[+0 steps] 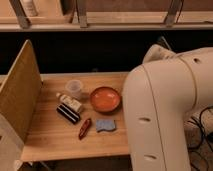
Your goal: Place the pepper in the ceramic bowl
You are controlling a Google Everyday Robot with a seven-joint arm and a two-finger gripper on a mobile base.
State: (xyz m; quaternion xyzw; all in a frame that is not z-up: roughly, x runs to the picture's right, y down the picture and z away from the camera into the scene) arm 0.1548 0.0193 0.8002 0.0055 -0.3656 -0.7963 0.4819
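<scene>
Wooden table (55,142) in view, and the room on it is mostly at the near left: a bare stretch of wood runs between the upright board panel (20,95) on the left edge and the cluster of things in the middle. The near edge is straight and open.

The pepper (84,128) lies flat, slanted, not far from that near edge, just left of a blue sponge (105,125) and apart from it. The ceramic bowl (105,99) sits farther back and to the right of the pepper, with a gap of wood between them, and nothing shows inside it. Left of the bowl there is a clear cup (74,88), a pale little bottle (70,102) lying down, and a dark striped block (68,113) right beside it on the near side.

The table's right end is covered by the big white arm housing (165,115), which fills the right side of the picture and is cut off at the bottom (the bowl's rim comes close to it). Dark cables (200,135) hang at the far right.

The arm bends up and over, near the camera. The gripper is not in the picture, so its state cannot be told.
</scene>
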